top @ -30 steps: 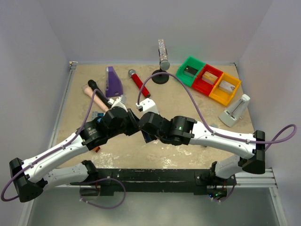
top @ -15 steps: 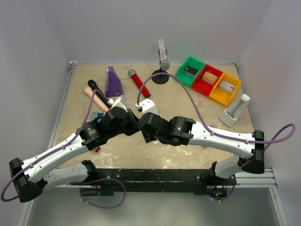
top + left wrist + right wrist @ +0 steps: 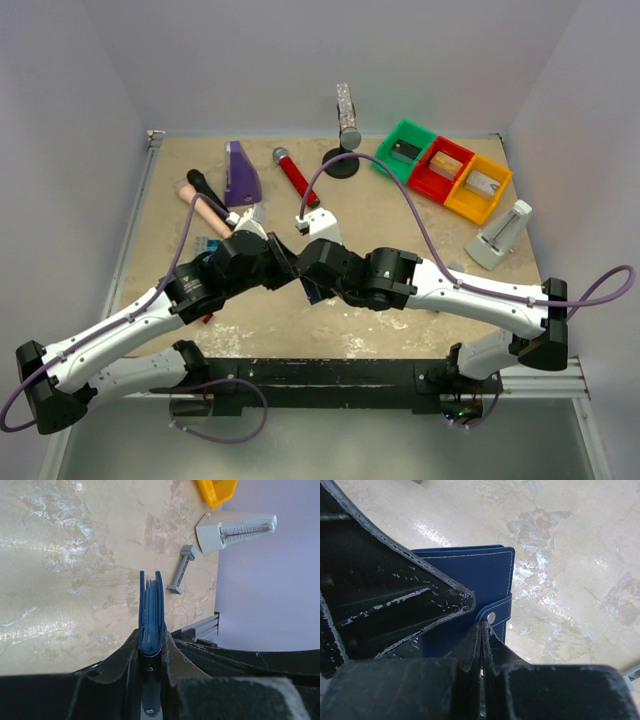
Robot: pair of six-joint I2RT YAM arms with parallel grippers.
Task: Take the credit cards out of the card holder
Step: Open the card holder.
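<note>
Navy card holder (image 3: 470, 575) folded shut, snap tab (image 3: 492, 616) fastened, held edge-on off the worktop (image 3: 560, 555), centre front. L gripper (image 3: 151, 634) jaws grasp its lower end. R gripper (image 3: 481, 626) jaws clenched on tab tip, apparently. No credit cards visible, presumably inside. Judgement: early stage. Unsnapping, opening, pulling cards all left.

Navy card holder (image 3: 470, 575) with white stitching, beige marbled table (image 3: 570, 555), green bin (image 3: 412, 126), red bin (image 3: 420, 183), yellow bin (image 3: 458, 207)
</note>
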